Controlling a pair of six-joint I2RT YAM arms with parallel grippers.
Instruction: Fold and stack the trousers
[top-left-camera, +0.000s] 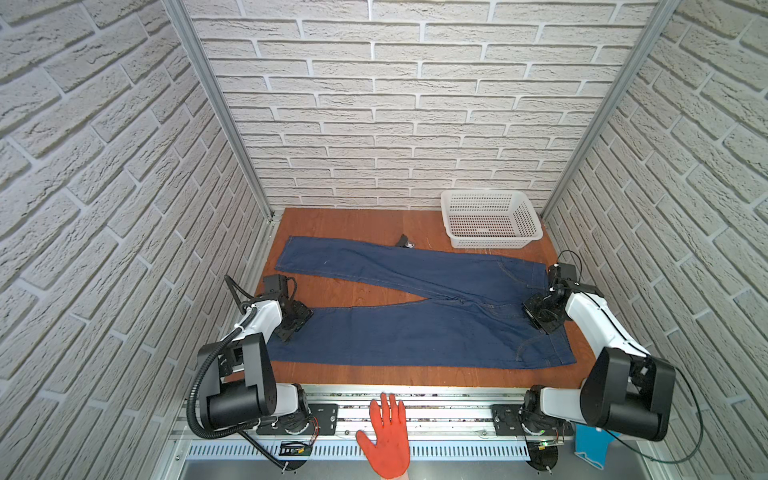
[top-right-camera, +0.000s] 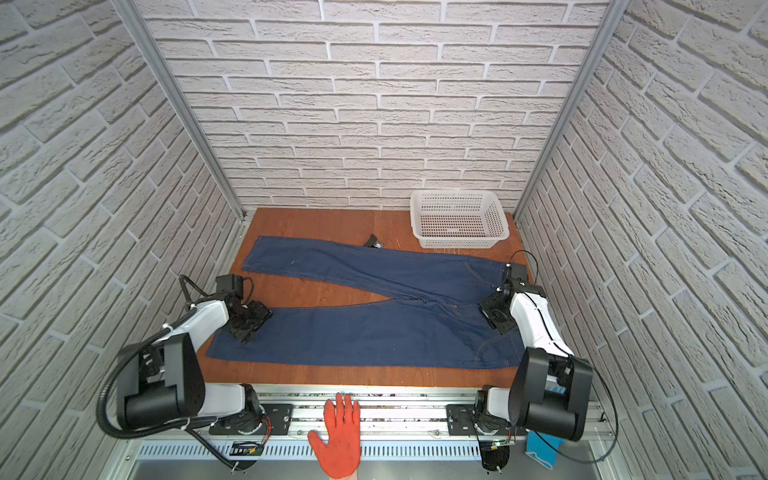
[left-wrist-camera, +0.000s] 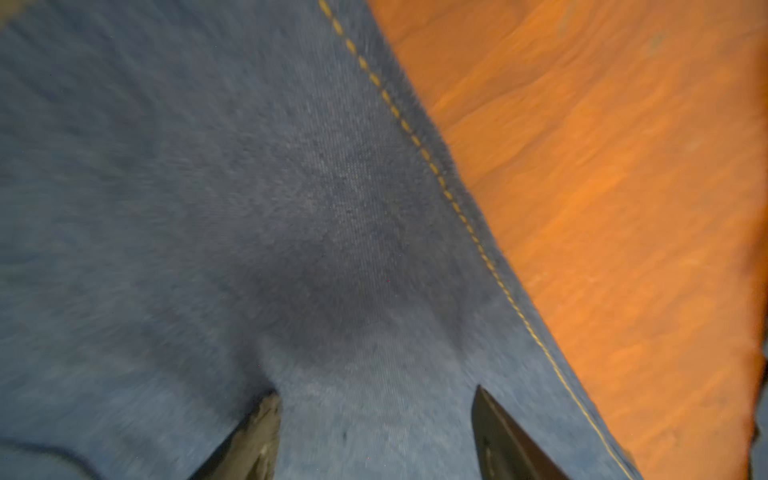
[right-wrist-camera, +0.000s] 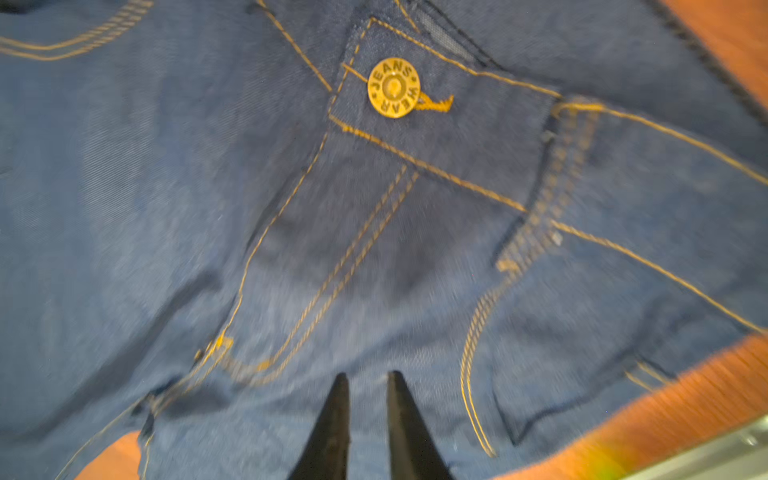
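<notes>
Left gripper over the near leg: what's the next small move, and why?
Probably lower the left gripper and close it on the edge of the trousers near the stitched seam. Its jaws stand open over flat denim with nothing between them. The right gripper is nearly closed at the fly, though I can't tell if it has pinched cloth. Both ends likely need a hold before any fold.

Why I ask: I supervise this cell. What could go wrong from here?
The orange-red gloved hand lies on the front rail; a swinging arm might hit it. The left gripper is open over the dark blue denim trousers, the right gripper nearly closed near the fly: an uneven lift might bunch them.
</notes>
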